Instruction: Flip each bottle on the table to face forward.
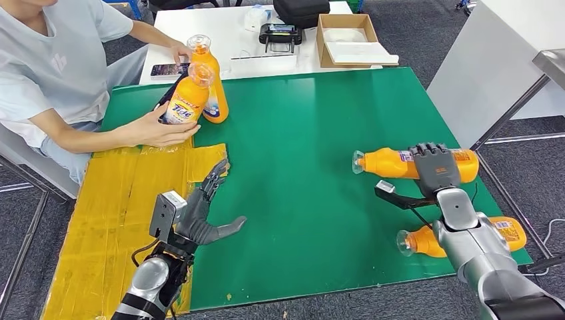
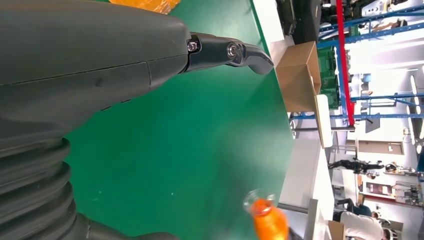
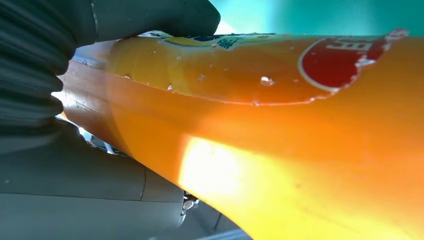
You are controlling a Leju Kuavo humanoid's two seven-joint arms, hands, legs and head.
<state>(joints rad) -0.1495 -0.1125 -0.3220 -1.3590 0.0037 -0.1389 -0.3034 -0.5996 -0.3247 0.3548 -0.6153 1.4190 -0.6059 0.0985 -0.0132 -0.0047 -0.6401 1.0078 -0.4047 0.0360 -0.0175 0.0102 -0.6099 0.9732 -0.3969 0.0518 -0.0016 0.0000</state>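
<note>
Green worktop (image 1: 300, 200), head view. Right hand (image 1: 434, 168) at right of frame, laid over an orange bottle (image 1: 386, 163), fingers draped across its label band; the bottle is held sideways above the worktop, cap end pointing toward frame centre, base toward the right edge. Right wrist view: the orange body (image 3: 280, 150) sits tight against the palm, grey thumb on its far side, red and white label patch visible. Hand reads as holding this bottle.

Second bottle lying at lower right, partly hidden behind the right forearm; clear cap end points left, label end near the worktop's right edge. It lies near the first bottle, apart from it.

Left hand (image 1: 203, 217) at lower left of frame, hovering over the green surface just beside the yellow taped area (image 1: 120, 200). Fingers spread wide, thumb out toward centre, nothing in it. Left wrist view: thumb tip (image 2: 250, 54) extended over bare green mat, a blurred orange bottle neck (image 2: 265, 220) near the mat's edge.

Upper left of frame: two upright bottles. The nearer one (image 1: 186, 100) is tilted and gripped by a seated person's hand (image 1: 160, 130), label facing the camera. The farther one (image 1: 212, 83) stands just behind, touching or nearly touching it; cannot tell which.

White table beyond the green worktop carries a cardboard box (image 1: 346, 40), a black device (image 1: 280, 33) and a phone (image 1: 166, 69).
</note>
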